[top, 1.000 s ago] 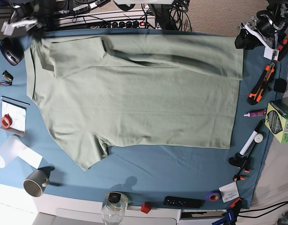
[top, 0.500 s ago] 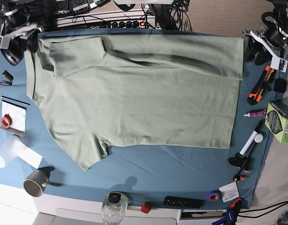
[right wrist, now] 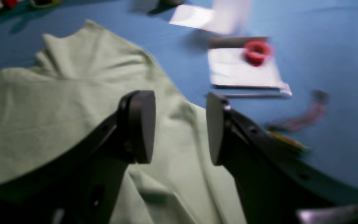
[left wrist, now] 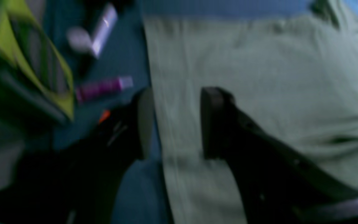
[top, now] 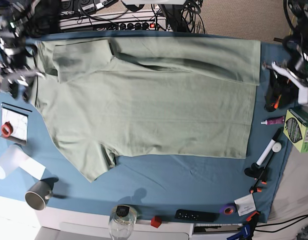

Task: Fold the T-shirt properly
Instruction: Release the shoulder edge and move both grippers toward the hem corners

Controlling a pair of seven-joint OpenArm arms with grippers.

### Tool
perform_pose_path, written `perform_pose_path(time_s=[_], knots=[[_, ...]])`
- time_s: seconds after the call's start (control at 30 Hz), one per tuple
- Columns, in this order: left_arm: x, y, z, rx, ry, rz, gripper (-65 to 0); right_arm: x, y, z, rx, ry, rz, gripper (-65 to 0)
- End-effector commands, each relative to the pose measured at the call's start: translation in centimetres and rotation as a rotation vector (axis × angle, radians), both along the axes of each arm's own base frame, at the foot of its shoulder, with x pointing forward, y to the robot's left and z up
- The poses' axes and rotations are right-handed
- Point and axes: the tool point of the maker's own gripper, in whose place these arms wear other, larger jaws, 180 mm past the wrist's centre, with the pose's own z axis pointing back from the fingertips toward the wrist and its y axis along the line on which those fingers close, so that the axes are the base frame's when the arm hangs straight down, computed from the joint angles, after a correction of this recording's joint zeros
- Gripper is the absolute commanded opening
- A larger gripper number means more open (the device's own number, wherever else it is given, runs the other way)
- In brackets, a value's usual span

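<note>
1. Both tools stand with jaws apart and hold nothing: the left tool (left wrist: 172, 124) straddles the shirt's (top: 143, 95) hem edge from above, and the right tool (right wrist: 180, 127) hangs over the shirt's collar end.
2. From the base view, the left tool (top: 279, 85) sits at the right edge of the scene, just beside the shirt's hem, and the right tool (top: 13, 75) sits at the left edge, beside the collar end.
3. Spread flat on the counter (top: 194, 175), which a blue cloth covers, the shirt fills most of the middle, hem to the right and collar to the left.
4. Its far side is folded over onto the body as a long band, with one sleeve (top: 76, 62) lying on top at the far left.
5. Its other sleeve (top: 93, 160) sticks out toward the near left, flat on the cloth.
6. Left of the shirt lie a white notepad (top: 14, 122) with a red ring (top: 5, 130) on it, a white roll (top: 8, 162) and a grey mug (top: 38, 195).
7. Right of the hem lie a purple tube (top: 273, 121), a white marker (top: 269, 152) and a green box (top: 300, 130).
8. Along the near edge stand a glass jar (top: 121, 222), a small red block (top: 155, 221), a black remote (top: 195, 215) and a roll of purple tape (top: 227, 209).
9. Both wrist views are blurred; the left one shows the purple tube (left wrist: 103, 87) and the green box (left wrist: 26, 62) beside the hem, the right one the red ring (right wrist: 256, 51) on the notepad (right wrist: 244, 68).
</note>
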Motion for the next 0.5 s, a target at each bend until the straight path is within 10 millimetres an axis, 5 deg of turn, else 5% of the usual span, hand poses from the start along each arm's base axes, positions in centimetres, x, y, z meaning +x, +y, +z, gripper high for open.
perform_pose_path(time_s=[0.0, 0.13, 0.27, 0.47], knots=[[0.8, 0.2, 1.4, 0.019, -0.059, -0.002, -39.7, 1.3, 0.3, 0.5, -0.008, -0.033, 0.015, -38.1], [2.7, -0.1, 0.9, 0.044, -0.073, 0.025, -39.7, 5.9, 2.9, -3.8, 0.038, 0.027, 0.084, -38.1], [4.8, -2.7, -2.9, 0.03, -0.005, -0.028, -39.7, 10.0, 5.6, -7.9, 0.088, 0.113, 0.152, -38.1], [10.1, -3.6, -7.6, 0.027, 0.082, -0.025, -39.7, 12.8, 7.9, -10.1, 0.16, 0.143, 0.161, -38.1]])
